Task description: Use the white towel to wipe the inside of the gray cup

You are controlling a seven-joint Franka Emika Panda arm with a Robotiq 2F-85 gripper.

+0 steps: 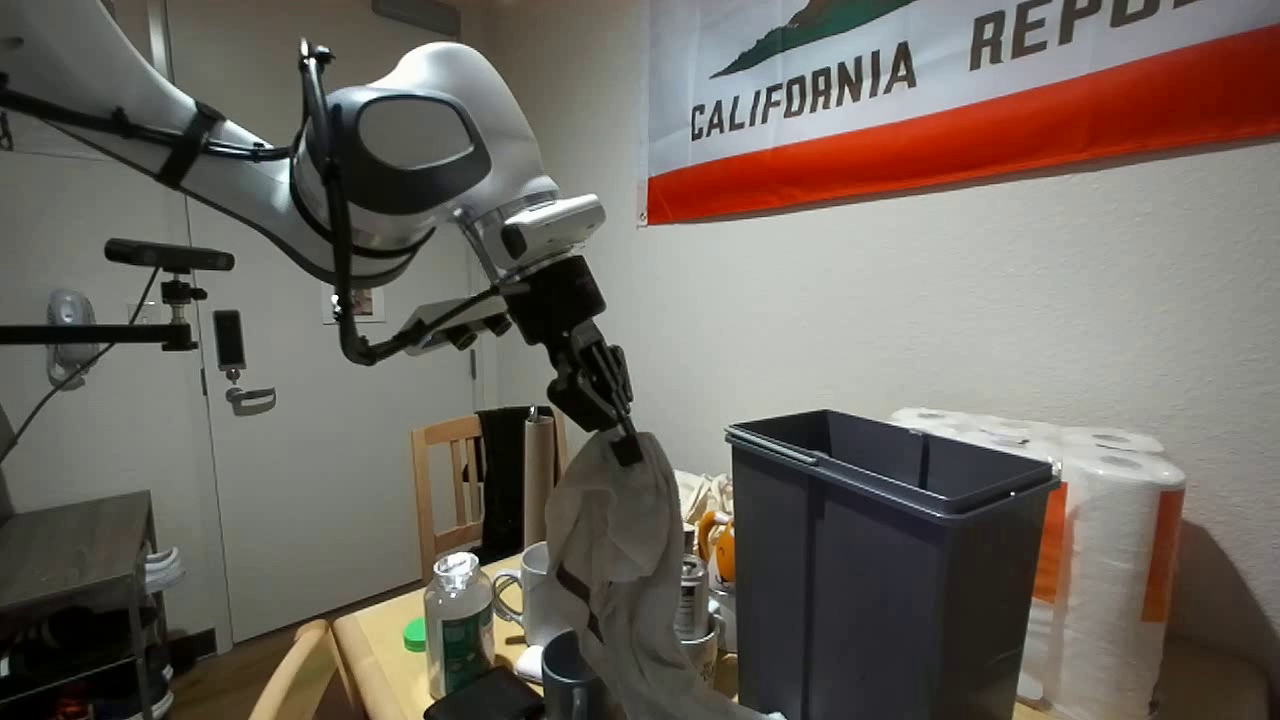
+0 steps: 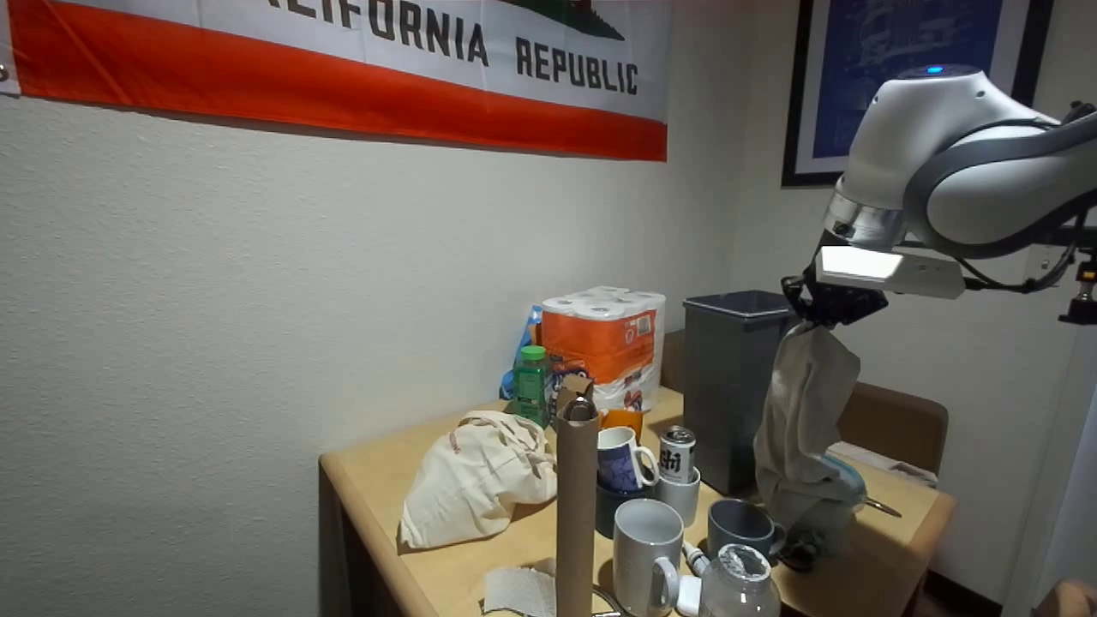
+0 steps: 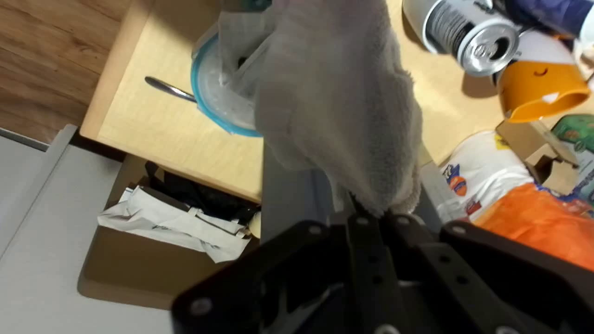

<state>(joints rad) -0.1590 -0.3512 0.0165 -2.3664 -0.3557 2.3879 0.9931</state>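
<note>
My claw (image 1: 626, 450) pinches the white towel (image 1: 635, 545) near its top; the gray cup (image 2: 740, 530) sits below and left in both exterior views, so lowering should likely carry leftward.

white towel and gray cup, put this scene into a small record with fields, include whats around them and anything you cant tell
grasp: fingers pinching the top of the white towel
white towel: hanging down in loose folds
gray cup: upright on the table, no towel seen in its mouth
white mug: upright near the gray cup
can: standing in a white cup
gray bin: upright on the table
cannot tell: whether the white towel touches the gray cup
</note>
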